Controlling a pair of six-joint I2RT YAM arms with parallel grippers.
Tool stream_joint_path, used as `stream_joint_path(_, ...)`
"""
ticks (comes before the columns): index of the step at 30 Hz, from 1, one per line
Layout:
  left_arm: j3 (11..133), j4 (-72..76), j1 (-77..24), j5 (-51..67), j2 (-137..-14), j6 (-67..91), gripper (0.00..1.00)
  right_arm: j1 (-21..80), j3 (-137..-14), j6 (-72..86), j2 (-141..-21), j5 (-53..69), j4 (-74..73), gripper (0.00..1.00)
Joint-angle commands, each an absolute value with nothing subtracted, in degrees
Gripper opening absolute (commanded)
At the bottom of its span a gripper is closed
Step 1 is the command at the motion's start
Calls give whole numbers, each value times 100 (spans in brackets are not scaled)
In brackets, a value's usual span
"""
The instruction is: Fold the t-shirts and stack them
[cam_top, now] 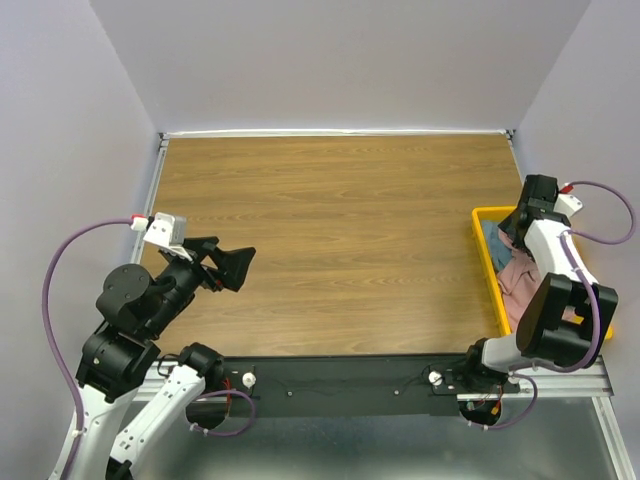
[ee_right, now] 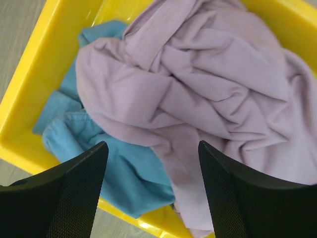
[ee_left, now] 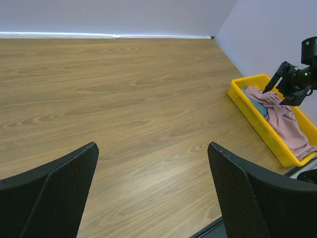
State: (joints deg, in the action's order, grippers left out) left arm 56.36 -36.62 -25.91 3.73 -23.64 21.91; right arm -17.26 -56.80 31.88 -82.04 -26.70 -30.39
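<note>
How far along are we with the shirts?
Nothing done yet: the pink shirt and blue shirt lie crumpled in the yellow bin. In hand: the right tool hangs open above the pink shirt, gripping nothing. To do: lift out, fold and stack both. The left tool is open over the table.

Soft matt cloth t-shirts point(ee_right: 208, 89); glossy plastic bin point(ee_right: 32, 79); wood-grain table point(cam_top: 330, 230)

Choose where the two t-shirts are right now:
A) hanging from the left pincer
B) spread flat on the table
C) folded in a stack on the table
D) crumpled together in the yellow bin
D: the pink t-shirt lies bunched over the blue t-shirt, both inside the yellow bin.
</note>
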Motion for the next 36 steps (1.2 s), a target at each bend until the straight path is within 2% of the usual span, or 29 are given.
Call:
stream_joint_path(1, 5669, -3841, -2619, 466, -2461, 2302, 99, -1740, -5476, 2997, -8358, -2145, -2681, 80)
stream_joint_path(7, 5704, -3841, -2619, 501, -2558, 2505, 98, -1740, -5168, 2909, -8481, -2619, -2654, 72)
stream_joint_path(10, 5704, -3893, -2610, 483, -2549, 2584, 98, -1740, -5089, 2848, -8587, -2830, -2654, 64)
stream_joint_path(13, 5687, -3946, -2610, 457, -2496, 2663, 98, -1740, -5036, 2795, -8570, -2918, -2654, 53)
stream_joint_path(14, 5687, -3955, -2619, 457, -2479, 2689, 98, -1740, -5036, 2778, -8535, -2953, -2663, 44)
stream_joint_path(16, 5678, -3990, -2619, 440, -2461, 2724, 98, -1740, -5071, 2725, -8334, -2997, -2698, 34)
stream_joint_path(17, 5669, -3990, -2619, 439, -2444, 2742, 98, -1740, -5097, 2690, -8228, -3023, -2742, 24)
stream_joint_path(23, 5643, -3903, -2619, 439, -2478, 2821, 98, -1740, -5684, 2418, -7542, -2988, -3172, 1)
stream_joint_path(32, 5616, -3753, -2619, 457, -2593, 2821, 98, -1740, -6521, 2110, -7014, -2909, -3603, 1)
stream_joint_path(36, 5537, -3700, -2619, 483, -2593, 2839, 98, -1740, -6311, 2127, -7232, -2699, -3612, 14)
